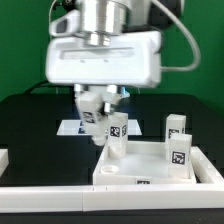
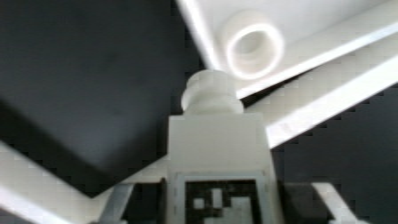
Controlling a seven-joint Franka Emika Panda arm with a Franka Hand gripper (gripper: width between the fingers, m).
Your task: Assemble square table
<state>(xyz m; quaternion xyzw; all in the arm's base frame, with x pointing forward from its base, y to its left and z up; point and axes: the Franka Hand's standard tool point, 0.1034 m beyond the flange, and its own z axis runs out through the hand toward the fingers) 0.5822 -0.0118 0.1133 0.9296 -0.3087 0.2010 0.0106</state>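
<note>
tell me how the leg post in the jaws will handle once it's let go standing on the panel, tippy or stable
Probably stiff: the held leg post looks like solid moulded plastic with square sides. Likely light, since the jaws carry it upright without sag. Possibly tippy: it is tall for its narrow base, like the three posts standing on the square panel.

arm head [image 1: 104, 52]: broad white rounded housing under a ribbed silver-grey cylinder. a light grey cable loops off behind it. gripper [image 1: 99, 117]: white body, pale fingers [image 1: 90, 112] with dark patches. no legible markings.
</note>
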